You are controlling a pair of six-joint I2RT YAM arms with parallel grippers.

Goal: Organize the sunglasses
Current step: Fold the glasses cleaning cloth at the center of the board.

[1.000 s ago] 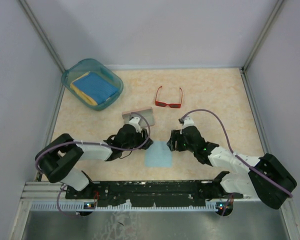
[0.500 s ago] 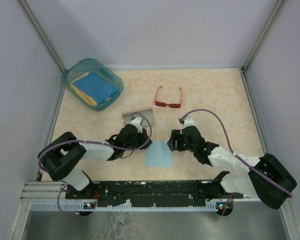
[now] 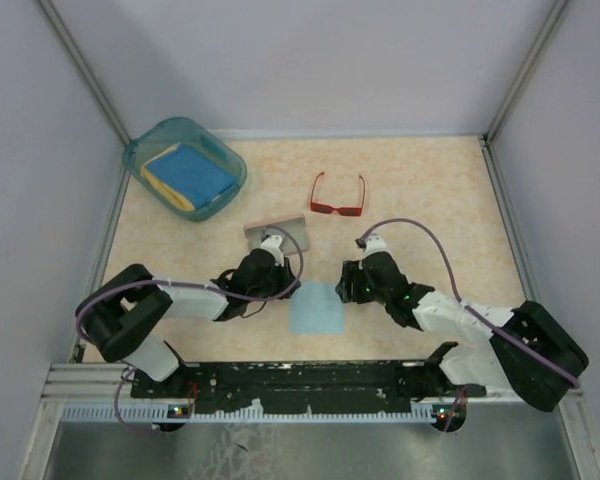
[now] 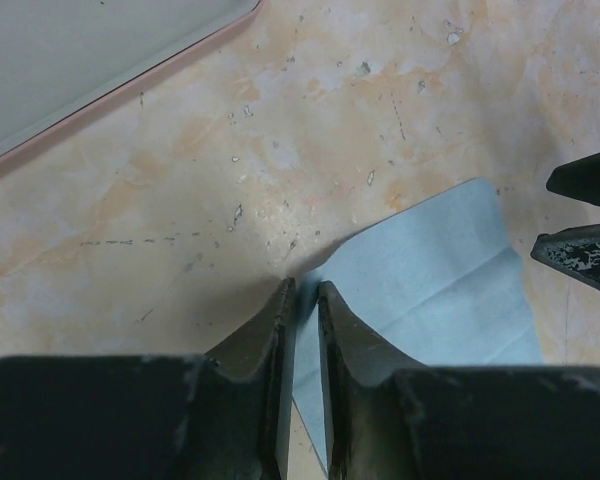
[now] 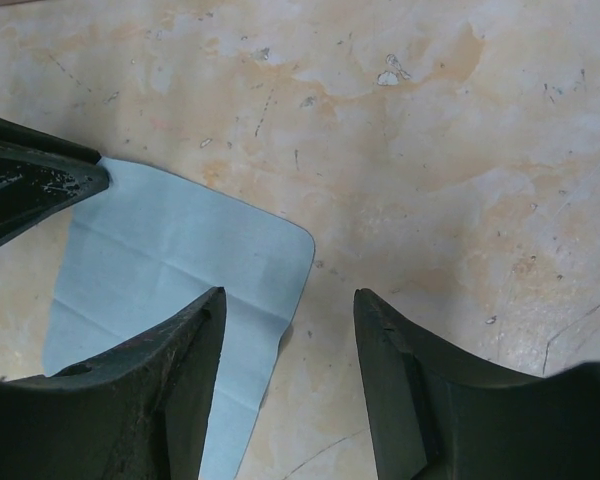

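The red-framed sunglasses (image 3: 337,196) lie open on the table at the back centre, apart from both grippers. The light blue cloth (image 3: 316,308) lies flat in front between the arms. My left gripper (image 3: 292,288) is low at the cloth's far left corner; in the left wrist view (image 4: 306,290) its jaws are pinched together on that corner of the cloth (image 4: 430,280). My right gripper (image 3: 343,286) is open at the cloth's far right corner; in the right wrist view (image 5: 288,295) its jaws straddle that corner of the cloth (image 5: 180,250) without touching it.
The pink case (image 3: 277,232) lies just behind my left gripper, and its edge also shows in the left wrist view (image 4: 80,60). A teal bin (image 3: 140,150) holding blue and yellow cloths stands at the back left. Walls enclose the table on three sides.
My left wrist has shifted slightly at the cloth's corner. The right arm, the cloth and the sunglasses have hardly moved.
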